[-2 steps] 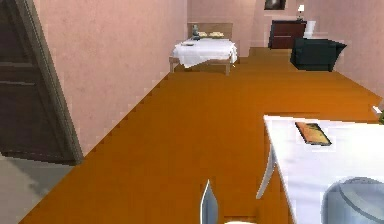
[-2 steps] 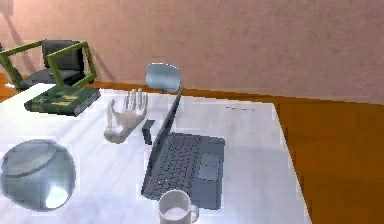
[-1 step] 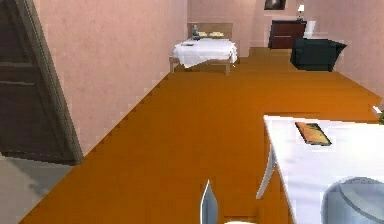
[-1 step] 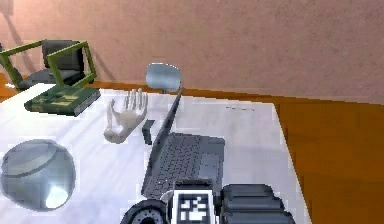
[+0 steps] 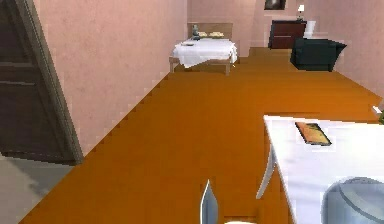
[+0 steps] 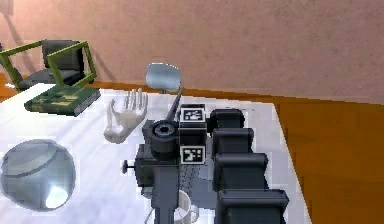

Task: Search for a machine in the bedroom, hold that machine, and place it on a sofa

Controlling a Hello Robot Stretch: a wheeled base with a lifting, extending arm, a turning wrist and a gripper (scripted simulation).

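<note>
Gripper (image 6: 150, 148) over white table (image 6: 85, 140), just left of two marker squares. Jaw state: cannot tell. Cannot tell if anything is held either, since table things sit behind it.

Green book at table's far left. Lies left of and farther out than gripper, well apart, with white hand sculpture (image 6: 125, 118) between. Long axis roughly left-right. Single arm, so no choice of side.

Glass bowl (image 6: 38, 175) near left. Forward view: flat phone-like slab (image 5: 313, 132) on table, bed (image 5: 205, 52) far.

No legible writing.
</note>
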